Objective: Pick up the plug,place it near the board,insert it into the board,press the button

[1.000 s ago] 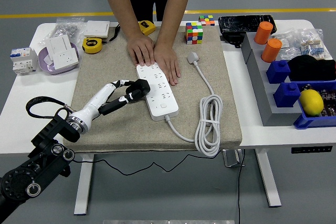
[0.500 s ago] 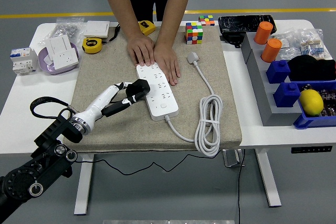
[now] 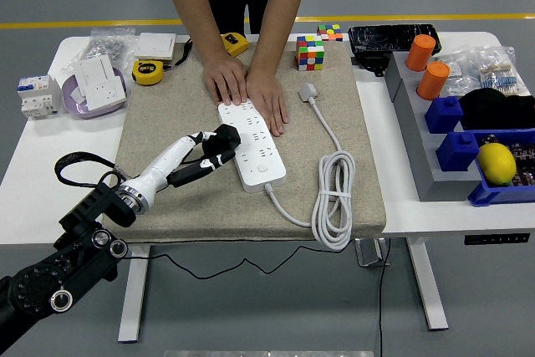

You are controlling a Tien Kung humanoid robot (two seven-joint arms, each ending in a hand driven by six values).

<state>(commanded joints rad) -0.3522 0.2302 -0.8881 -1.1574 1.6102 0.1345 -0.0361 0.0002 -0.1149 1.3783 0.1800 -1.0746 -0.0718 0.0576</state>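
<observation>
Beside slab-shaped board [image 3: 252,143], blocky plug [image 3: 222,140]

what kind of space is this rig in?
Likely a robotics lab or workshop: a height-adjustable white table on grey floor with a yellow line, blue parts bins, tape measures, and a power strip.

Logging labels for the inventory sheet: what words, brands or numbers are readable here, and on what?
None can be read.
Yellow tape measures: face markings blurred.
White circuit breaker: print too small.
White power strip: no legible marking.
Clear packets: print too small.
</observation>
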